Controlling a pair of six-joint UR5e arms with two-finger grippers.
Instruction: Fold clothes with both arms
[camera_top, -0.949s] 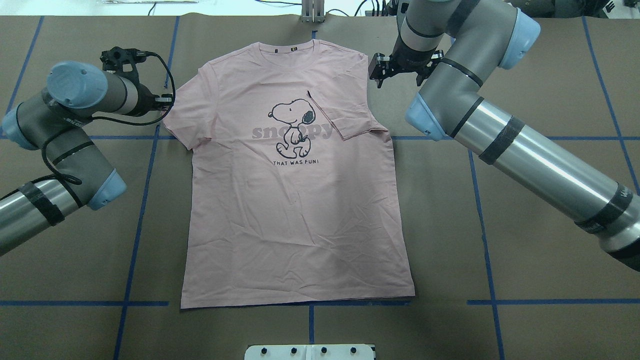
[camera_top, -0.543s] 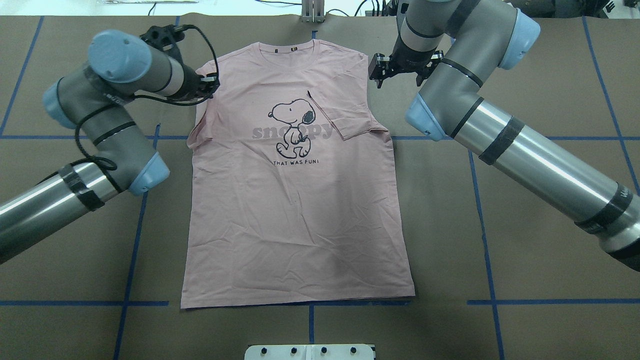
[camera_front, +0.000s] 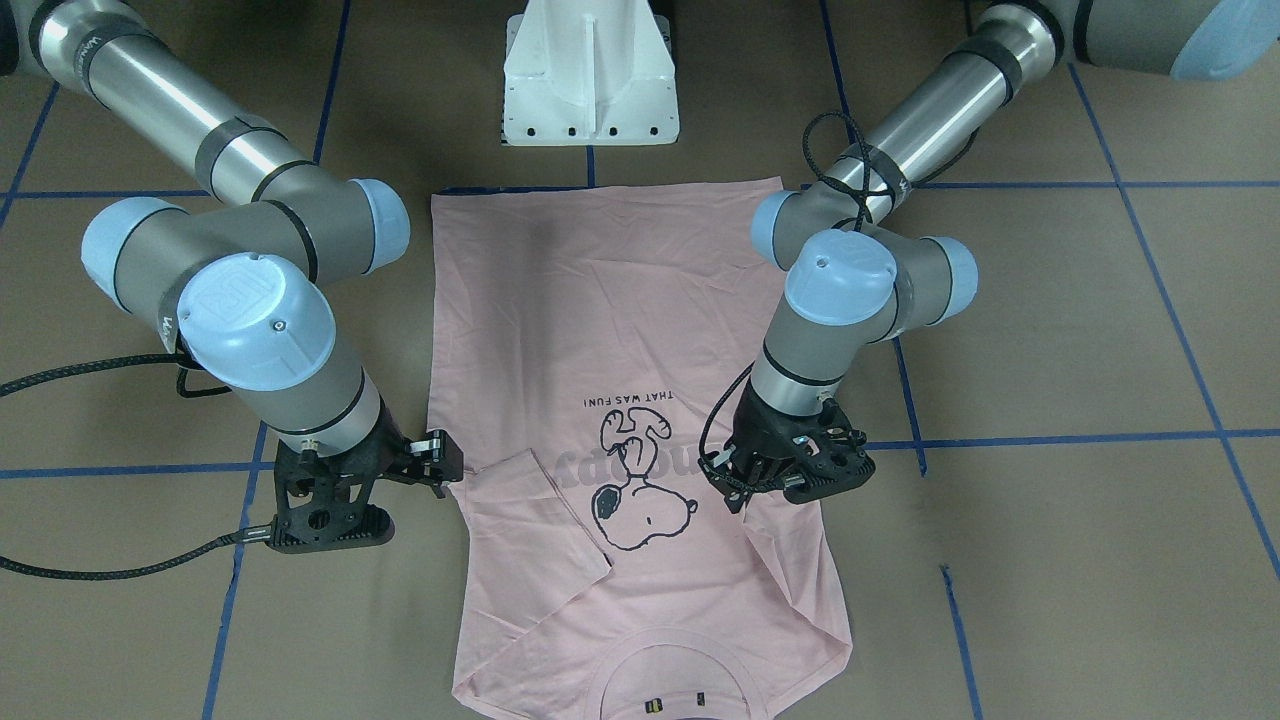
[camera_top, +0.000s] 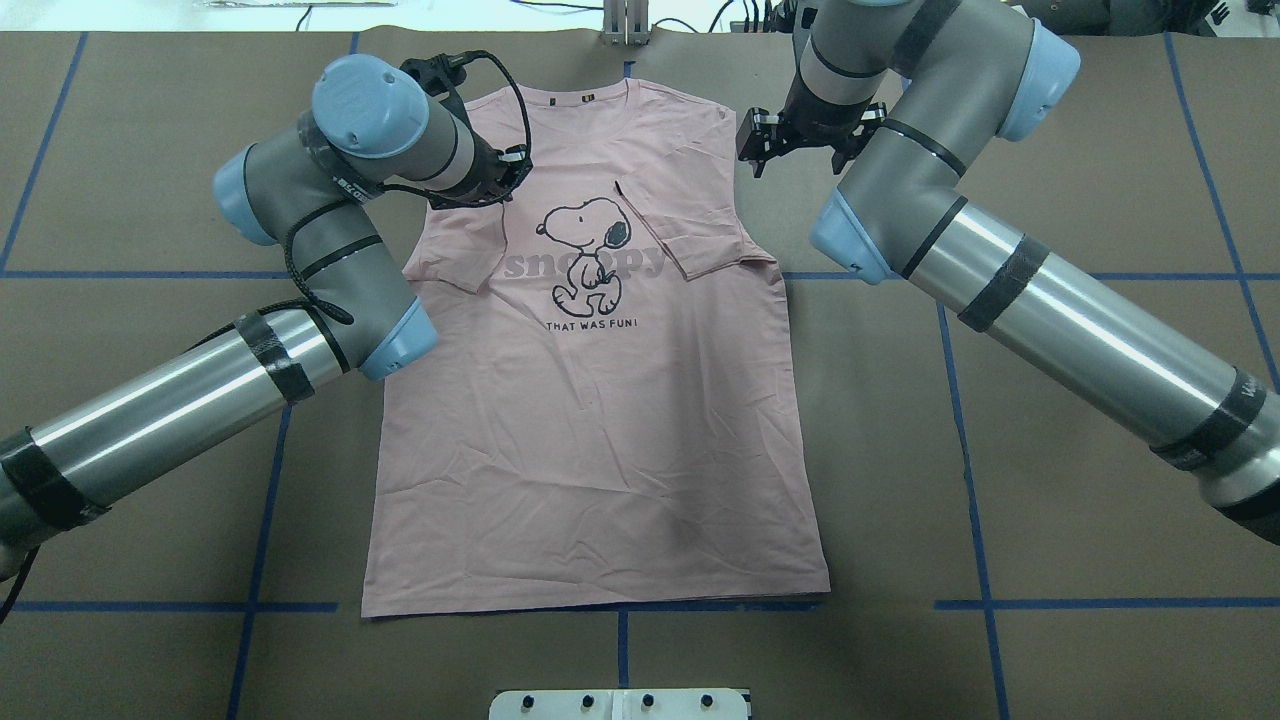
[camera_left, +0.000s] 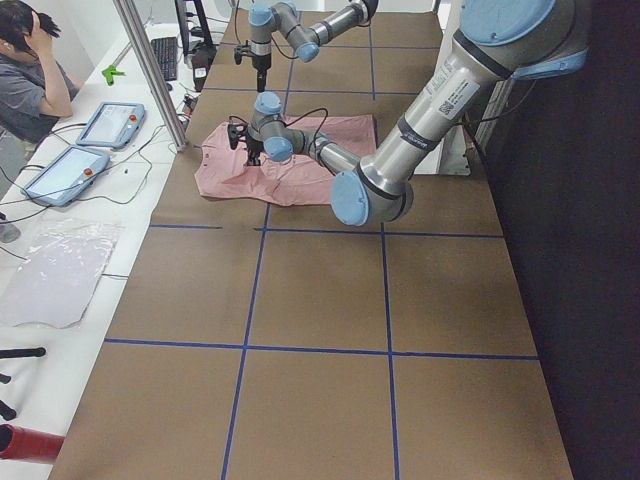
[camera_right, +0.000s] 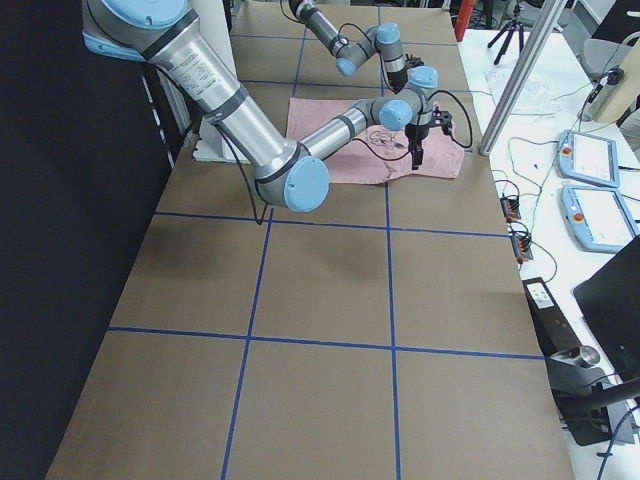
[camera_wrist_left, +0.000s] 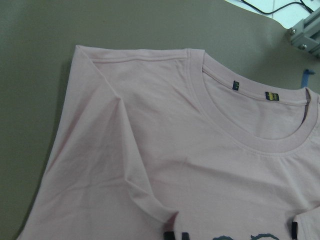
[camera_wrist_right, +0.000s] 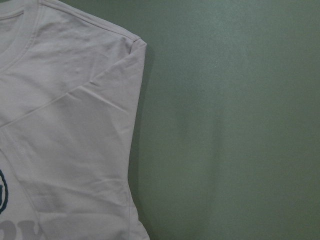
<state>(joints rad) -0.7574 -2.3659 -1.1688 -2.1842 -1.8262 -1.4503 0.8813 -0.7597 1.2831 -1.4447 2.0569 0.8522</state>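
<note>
The pale pink T-shirt (camera_top: 600, 430) lies face up on the brown table, its cartoon dog print (camera_top: 588, 250) showing. One sleeve (camera_top: 700, 235) is folded in over the chest, its dark tag up. My left gripper (camera_top: 508, 172) hangs over the chest beside the print, shut on the other sleeve (camera_top: 455, 250), which is drawn inward. In the left wrist view a raised ridge of cloth (camera_wrist_left: 135, 175) runs up to the gripper. My right gripper (camera_top: 757, 150) hovers open just off the shirt's shoulder edge, holding nothing. The front-facing view shows the left gripper (camera_front: 738, 485) on the cloth and the right gripper (camera_front: 440, 462) beside it.
The white pedestal base (camera_front: 590, 70) stands at the robot's side of the table, close to the shirt's hem. Blue tape lines (camera_top: 960, 420) cross the brown cover. A person (camera_left: 30, 70) sits at a side bench with tablets (camera_left: 108, 122) beyond the collar end.
My left arm has swung in from the table's left side, dragging the sleeve from flat and spread to folded over the chest. The right arm has stayed still.
</note>
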